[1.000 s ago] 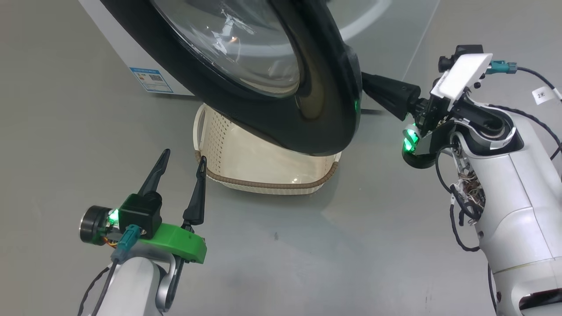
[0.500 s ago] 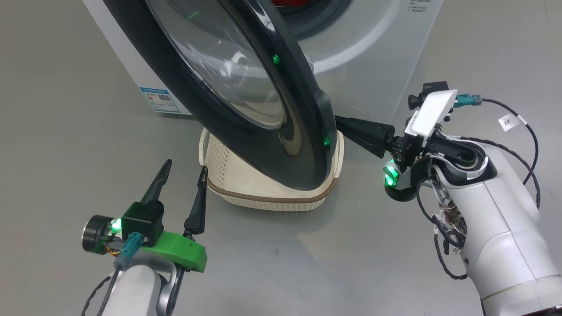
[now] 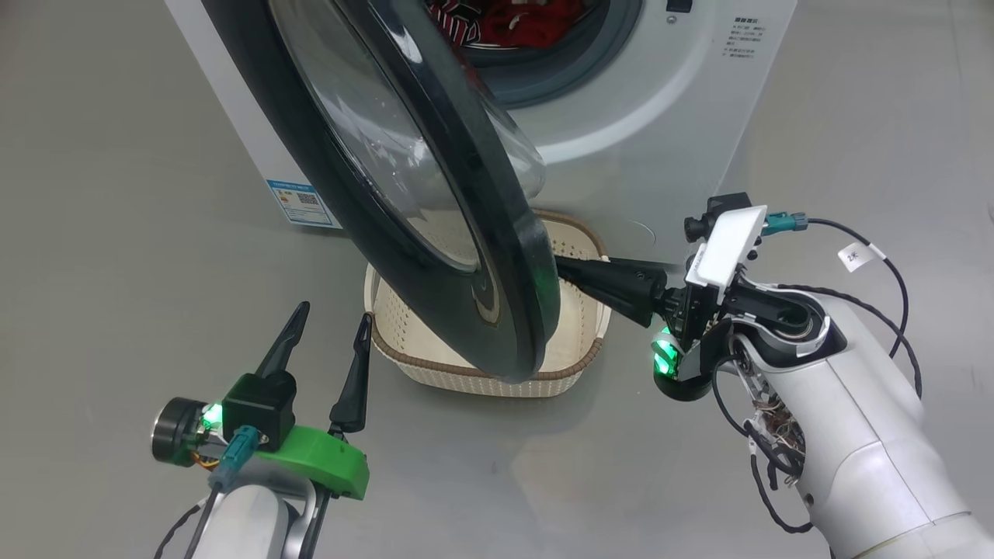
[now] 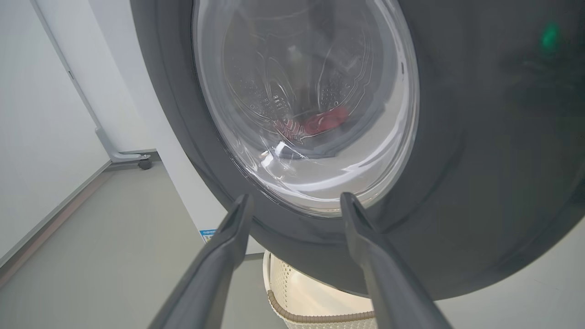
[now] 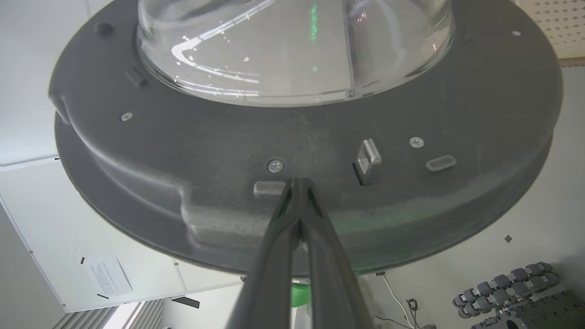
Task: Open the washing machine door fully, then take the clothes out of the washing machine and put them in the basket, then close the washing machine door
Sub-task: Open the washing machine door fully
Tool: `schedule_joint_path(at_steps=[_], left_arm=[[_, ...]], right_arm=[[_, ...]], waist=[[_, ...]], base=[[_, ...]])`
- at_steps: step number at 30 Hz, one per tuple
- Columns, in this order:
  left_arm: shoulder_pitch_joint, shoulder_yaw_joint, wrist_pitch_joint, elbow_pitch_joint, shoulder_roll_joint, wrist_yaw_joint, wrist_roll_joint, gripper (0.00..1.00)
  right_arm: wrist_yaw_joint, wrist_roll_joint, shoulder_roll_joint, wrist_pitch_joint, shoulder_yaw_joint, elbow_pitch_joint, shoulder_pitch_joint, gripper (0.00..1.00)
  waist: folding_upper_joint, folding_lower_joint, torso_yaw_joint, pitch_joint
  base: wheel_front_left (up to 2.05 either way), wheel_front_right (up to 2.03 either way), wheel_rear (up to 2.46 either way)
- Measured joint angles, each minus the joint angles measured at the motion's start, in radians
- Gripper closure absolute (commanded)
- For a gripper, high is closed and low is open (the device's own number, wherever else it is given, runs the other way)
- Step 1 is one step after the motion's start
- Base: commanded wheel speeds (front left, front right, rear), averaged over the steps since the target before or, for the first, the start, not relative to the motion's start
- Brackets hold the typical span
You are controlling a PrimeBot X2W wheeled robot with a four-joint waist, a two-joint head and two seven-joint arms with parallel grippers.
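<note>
Both grippers empty: right gripper (image 5: 299, 182) pinched shut, tips against washing machine door (image 3: 404, 186) inner rim; left gripper (image 3: 334, 313) wide. Door likely stiff, glossy: push rim, not glass.

the white washing machine (image 3: 683, 116) has its round door (image 3: 404, 178), black-rimmed with bulging clear glass, standing partly open. red clothes (image 3: 512, 17) lie inside it. the cream basket (image 3: 466, 382) sits just in front, under the door's lower edge.

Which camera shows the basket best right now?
Head view: the basket sits under the washing machine door, with its rim and perforated walls visible, its middle hidden. Left wrist view catches one corner below the door; right wrist view, a perforated sliver at top right.
</note>
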Motion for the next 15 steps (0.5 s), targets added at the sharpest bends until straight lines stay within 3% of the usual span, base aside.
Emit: schedule_joint_path(at_steps=[15], left_arm=[[0.019, -0.001, 0.0, 0.004, 0.0, 0.0, 0.005, 0.0]], right_arm=[[0.001, 0.082, -0.003, -0.029, 0.148, -0.037, 0.03, 1.0]], waist=[[0.0, 0.0, 0.023, -0.029]], base=[[0.0, 0.0, 0.0]])
